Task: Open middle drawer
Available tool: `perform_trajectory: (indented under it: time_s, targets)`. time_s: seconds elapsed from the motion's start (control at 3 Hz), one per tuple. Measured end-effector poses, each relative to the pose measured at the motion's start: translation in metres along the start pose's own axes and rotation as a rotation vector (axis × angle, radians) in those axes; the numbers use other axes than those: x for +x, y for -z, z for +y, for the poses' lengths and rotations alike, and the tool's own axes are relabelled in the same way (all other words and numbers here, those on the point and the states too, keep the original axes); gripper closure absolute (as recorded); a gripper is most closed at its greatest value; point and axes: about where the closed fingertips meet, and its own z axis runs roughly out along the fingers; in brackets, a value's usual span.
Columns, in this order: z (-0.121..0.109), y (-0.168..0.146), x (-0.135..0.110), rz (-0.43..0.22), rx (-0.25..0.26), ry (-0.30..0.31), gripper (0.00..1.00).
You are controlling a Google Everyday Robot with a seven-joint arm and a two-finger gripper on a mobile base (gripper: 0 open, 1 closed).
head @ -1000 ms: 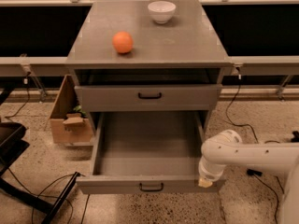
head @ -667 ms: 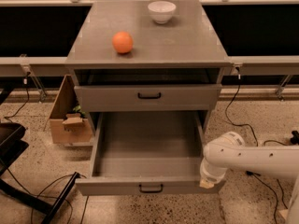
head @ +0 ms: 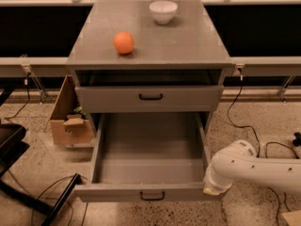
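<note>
The grey cabinet has its middle drawer pulled far out. The drawer is wide, shallow and empty, with a small black bar handle on its plain front. Above it, the taller-fronted drawer with a similar black handle is closed. The lowest drawer is hidden beneath the open one. My gripper is at the end of the white arm, which comes in from the right. It sits against the right front corner of the open drawer.
An orange and a white bowl sit on the cabinet top. A cardboard box stands on the floor to the left. Black chair parts and cables lie on the speckled floor on both sides.
The middle drawer's front has come slightly further out toward the camera. My arm's end has moved with it, a little lower and to the right.
</note>
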Motion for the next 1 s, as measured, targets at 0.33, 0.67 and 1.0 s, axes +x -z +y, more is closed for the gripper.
perform_trajectory:
  time_s: [0.33,0.67,1.0]
  targets:
    - [0.0112,0.0046,0.0083,-0.002,0.002,-0.002,1.00]
    - [0.0110,0.0042,0.0081,-0.002,0.002,-0.002,1.00]
    - [0.0206,0.0085,0.0148,-0.004,0.003,-0.002,1.00]
